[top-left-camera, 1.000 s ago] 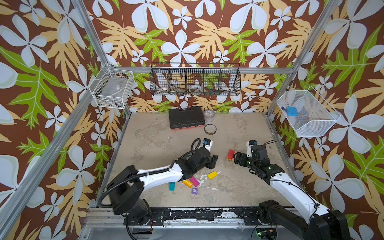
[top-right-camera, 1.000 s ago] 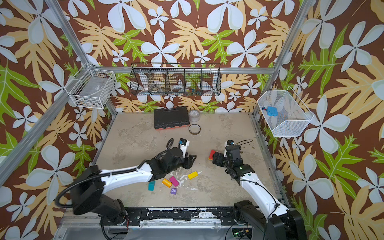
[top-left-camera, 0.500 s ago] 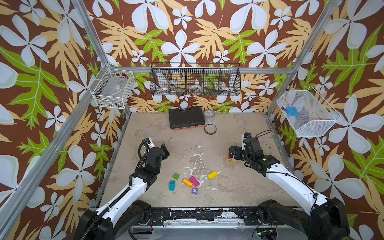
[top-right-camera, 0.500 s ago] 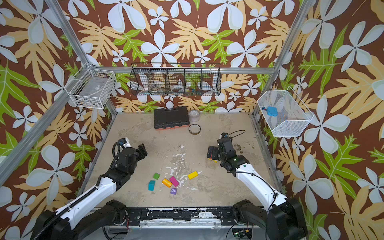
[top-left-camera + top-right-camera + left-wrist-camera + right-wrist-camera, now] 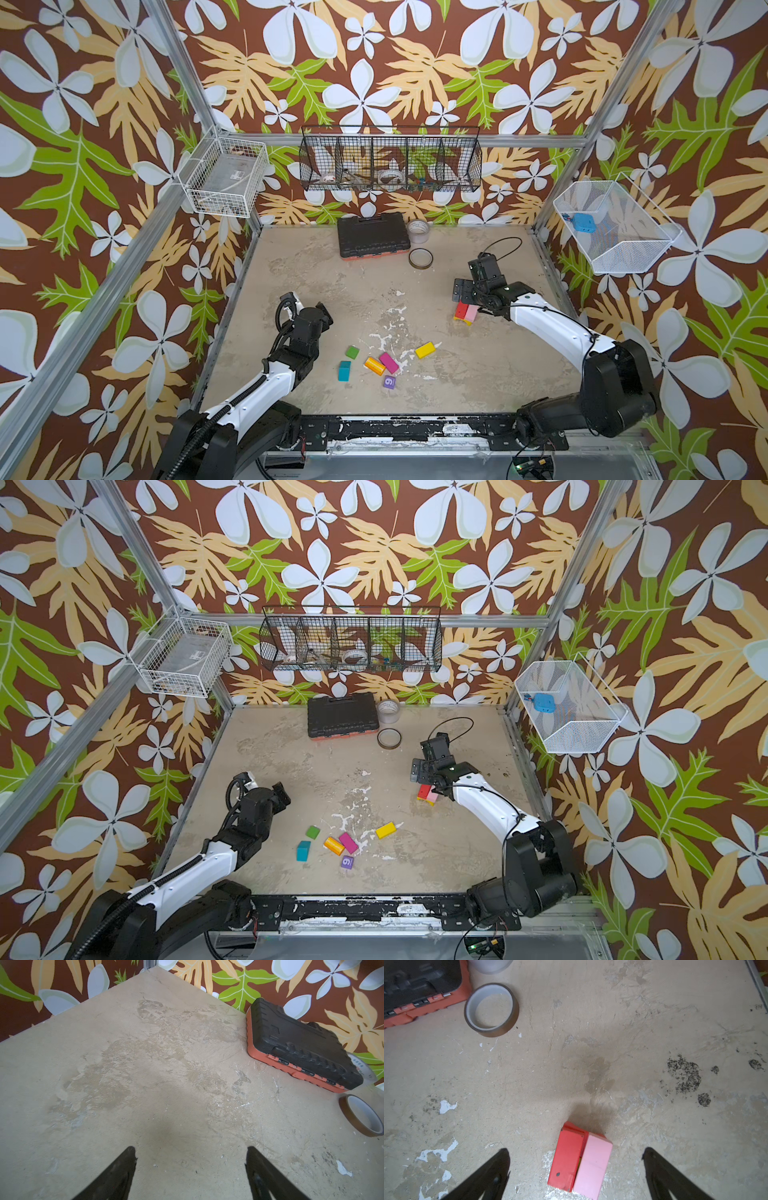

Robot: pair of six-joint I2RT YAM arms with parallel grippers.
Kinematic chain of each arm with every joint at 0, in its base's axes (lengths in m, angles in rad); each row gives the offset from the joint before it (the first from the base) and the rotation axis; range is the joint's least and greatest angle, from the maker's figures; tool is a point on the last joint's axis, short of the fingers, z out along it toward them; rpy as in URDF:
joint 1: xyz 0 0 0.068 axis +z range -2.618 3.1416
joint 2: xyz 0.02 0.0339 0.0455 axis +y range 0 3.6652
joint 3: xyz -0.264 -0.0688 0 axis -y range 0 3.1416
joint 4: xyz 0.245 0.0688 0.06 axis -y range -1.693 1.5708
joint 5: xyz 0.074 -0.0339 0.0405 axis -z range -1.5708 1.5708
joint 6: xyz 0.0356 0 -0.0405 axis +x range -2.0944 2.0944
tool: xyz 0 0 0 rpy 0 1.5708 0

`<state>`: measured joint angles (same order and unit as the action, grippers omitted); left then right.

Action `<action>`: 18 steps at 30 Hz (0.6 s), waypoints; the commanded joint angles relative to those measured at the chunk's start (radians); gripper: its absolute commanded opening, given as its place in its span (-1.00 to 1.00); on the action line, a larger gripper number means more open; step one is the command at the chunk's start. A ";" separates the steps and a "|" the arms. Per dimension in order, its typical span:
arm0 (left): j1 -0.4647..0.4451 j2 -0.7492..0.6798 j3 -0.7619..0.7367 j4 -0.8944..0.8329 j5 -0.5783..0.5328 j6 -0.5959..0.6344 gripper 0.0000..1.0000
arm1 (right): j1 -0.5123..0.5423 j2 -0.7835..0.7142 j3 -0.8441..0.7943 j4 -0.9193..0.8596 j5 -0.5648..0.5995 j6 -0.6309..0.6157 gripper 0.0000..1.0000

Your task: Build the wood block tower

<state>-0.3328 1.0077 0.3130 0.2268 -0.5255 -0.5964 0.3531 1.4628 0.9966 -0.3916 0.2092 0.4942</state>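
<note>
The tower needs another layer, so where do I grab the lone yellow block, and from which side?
Pinch the yellow block across its long sides at mid-length, coming straight down. It lies flat and slanted with nothing touching it, so likely turn the jaws to match.

Over on the right half of the tabletop (image 5: 332, 282) stands the tower (image 5: 466, 312), and it's a low one. A red wood block (image 5: 566, 1159) and a pale pink wood block (image 5: 593, 1165) lie flat, side by side and touching, on a yellow layer (image 5: 458, 319) that just peeks out underneath. Down near the front middle, six loose blocks lie scattered. There's a green cube (image 5: 352, 352) with a teal block (image 5: 344, 370) just in front of it, and an orange block (image 5: 374, 365) right beside a magenta bar (image 5: 389, 363). A purple cube (image 5: 389, 382) shows its white digit face up, and a yellow bar (image 5: 425, 350) sits apart to the right.
</note>
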 commanded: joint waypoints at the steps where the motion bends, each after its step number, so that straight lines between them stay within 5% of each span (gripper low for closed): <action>1: 0.001 -0.007 -0.006 0.039 -0.001 -0.009 0.68 | -0.009 0.036 0.018 -0.026 0.007 -0.011 0.99; 18: 0.000 -0.012 -0.013 0.048 0.021 -0.006 0.68 | -0.021 0.127 -0.004 -0.002 -0.037 0.000 0.99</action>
<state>-0.3328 0.9974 0.3016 0.2428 -0.5068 -0.5972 0.3317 1.5879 1.0008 -0.3950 0.1806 0.4866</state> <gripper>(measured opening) 0.842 0.998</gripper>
